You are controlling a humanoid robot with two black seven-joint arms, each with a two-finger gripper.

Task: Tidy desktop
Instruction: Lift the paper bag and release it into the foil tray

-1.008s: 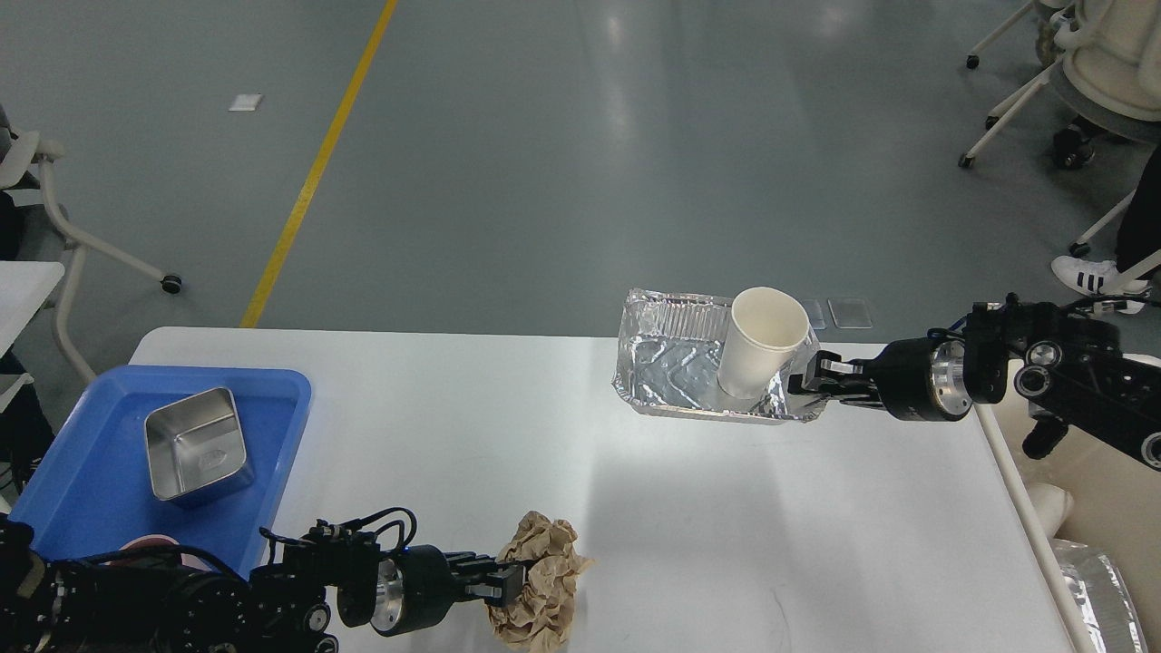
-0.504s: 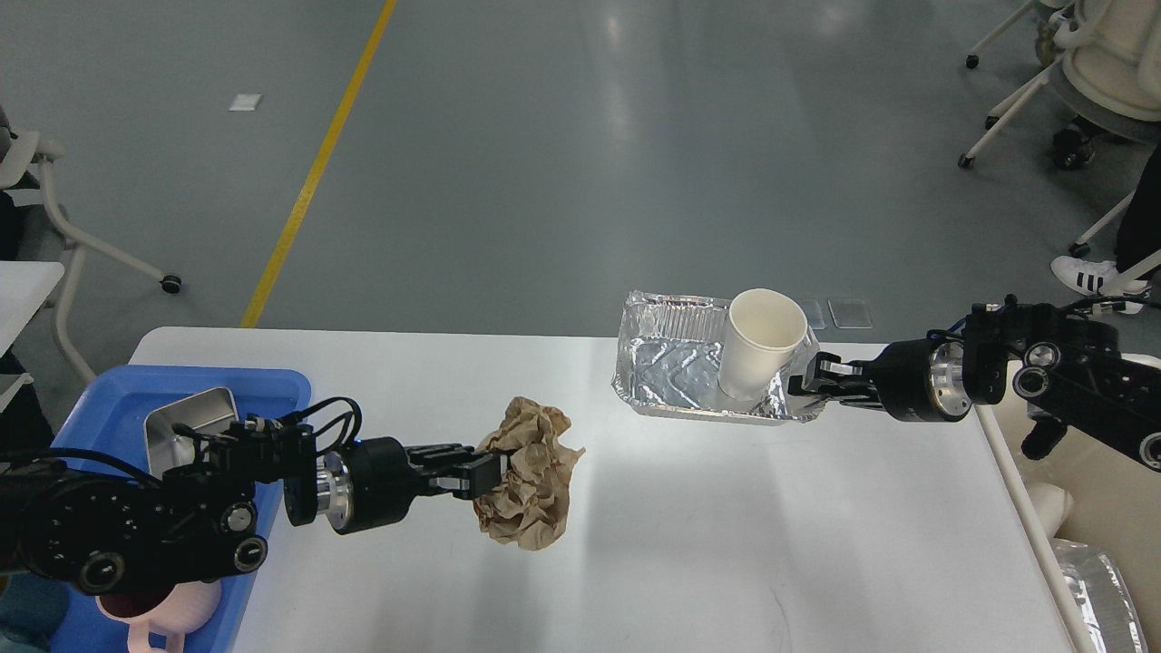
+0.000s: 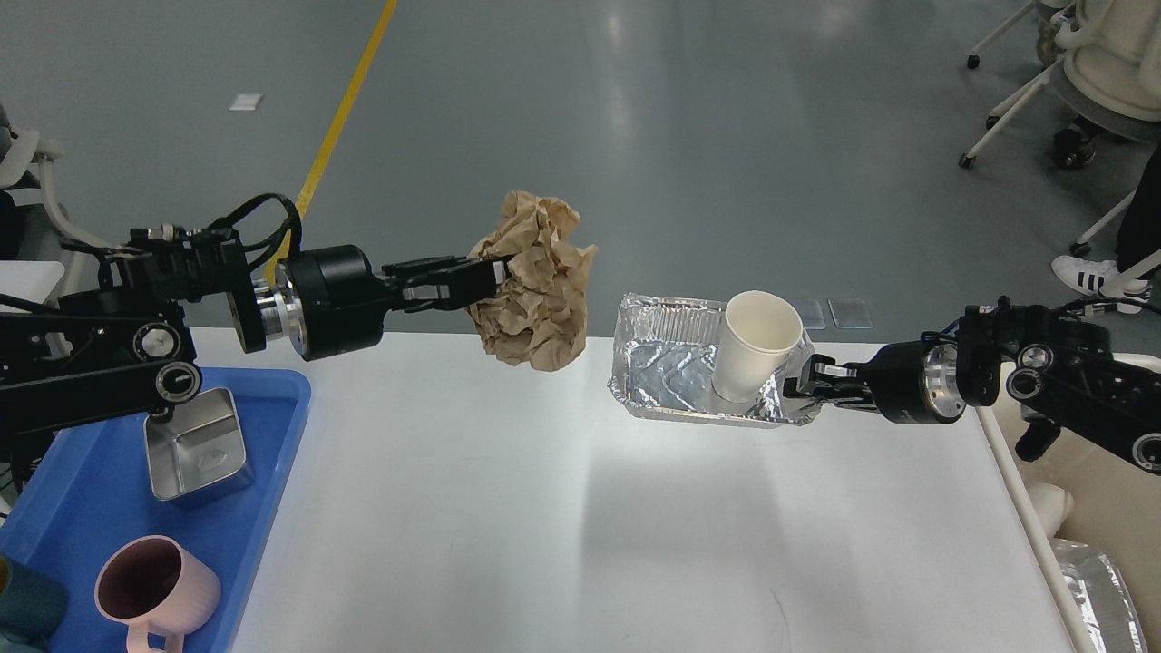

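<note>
The white desktop fills the lower middle of the head view. My left gripper is shut on a crumpled brown paper ball and holds it high above the desktop's far edge. My right gripper is shut on the right rim of a foil tray, held above the desktop at the right. A white paper cup stands tilted inside the tray at its right end.
A blue plastic tray at the left holds a steel square container and a pink mug. A cream-coloured bin stands beyond the desktop's right edge. Chairs stand on the grey floor behind.
My left gripper has lifted the paper ball from the desktop's near edge up and away, high over the far edge. The foil tray with the cup has shifted slightly down and left.
</note>
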